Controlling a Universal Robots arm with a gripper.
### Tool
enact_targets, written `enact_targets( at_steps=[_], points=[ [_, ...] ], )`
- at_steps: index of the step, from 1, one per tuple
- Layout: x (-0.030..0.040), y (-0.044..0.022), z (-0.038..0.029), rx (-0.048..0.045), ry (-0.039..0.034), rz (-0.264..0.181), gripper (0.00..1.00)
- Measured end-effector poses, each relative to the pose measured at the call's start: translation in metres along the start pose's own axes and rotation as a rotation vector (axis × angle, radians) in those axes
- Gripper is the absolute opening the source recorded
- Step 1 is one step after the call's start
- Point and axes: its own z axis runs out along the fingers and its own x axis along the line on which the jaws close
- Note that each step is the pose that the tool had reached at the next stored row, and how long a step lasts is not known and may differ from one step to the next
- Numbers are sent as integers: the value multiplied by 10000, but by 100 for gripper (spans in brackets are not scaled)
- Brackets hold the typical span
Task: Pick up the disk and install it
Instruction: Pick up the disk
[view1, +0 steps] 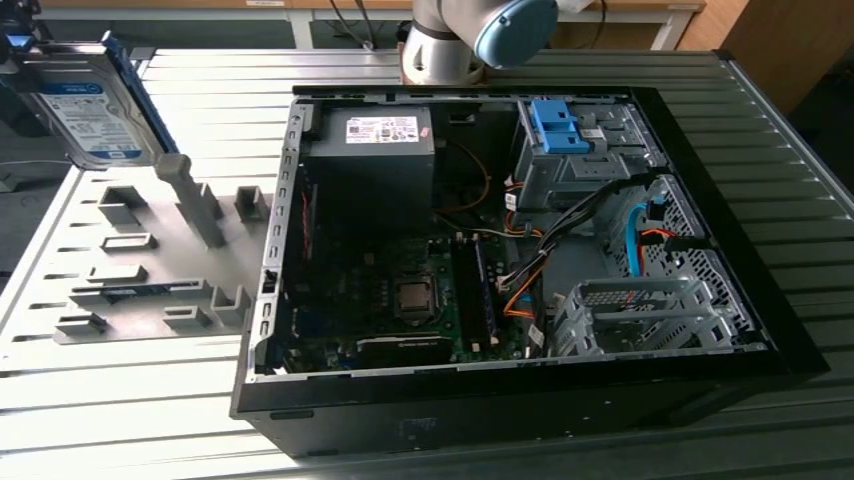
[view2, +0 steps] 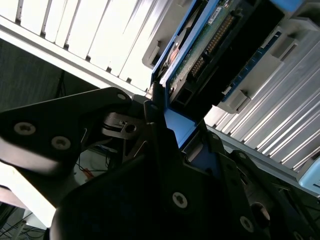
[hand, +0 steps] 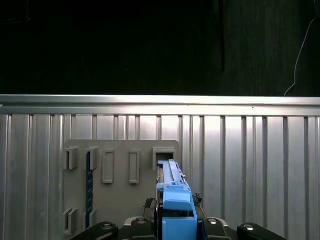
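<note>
Clamping the disk (view1: 83, 115) edgewise, hand (hand: 176, 222) hangs clear above plate (view1: 174, 262).

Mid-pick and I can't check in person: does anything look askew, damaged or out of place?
Nothing stands out. The disk is gripped on edge between the fingers, over the grey fixture plate. The open computer case shows no spill or visible damage.

Blue-framed silver disk (view1: 88, 112), upright
</note>
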Motion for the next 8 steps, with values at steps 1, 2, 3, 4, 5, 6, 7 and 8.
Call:
enact_targets(
  at_steps=[1, 2, 3, 4, 5, 6, 7, 8],
  points=[
    [-1, 1, -71, 0, 0, 0, 37],
    [-1, 1, -72, -1, 0, 1, 37],
    [-1, 1, -73, -1, 0, 0, 37],
    [-1, 1, -76, -2, 1, 0, 37],
    [-1, 1, -77, -1, 0, 0, 37],
    [-1, 1, -79, -1, 0, 0, 37],
    [-2, 1, -80, 0, -1, 0, 37],
    [-2, 1, -81, 0, -1, 0, 37]
  ],
)
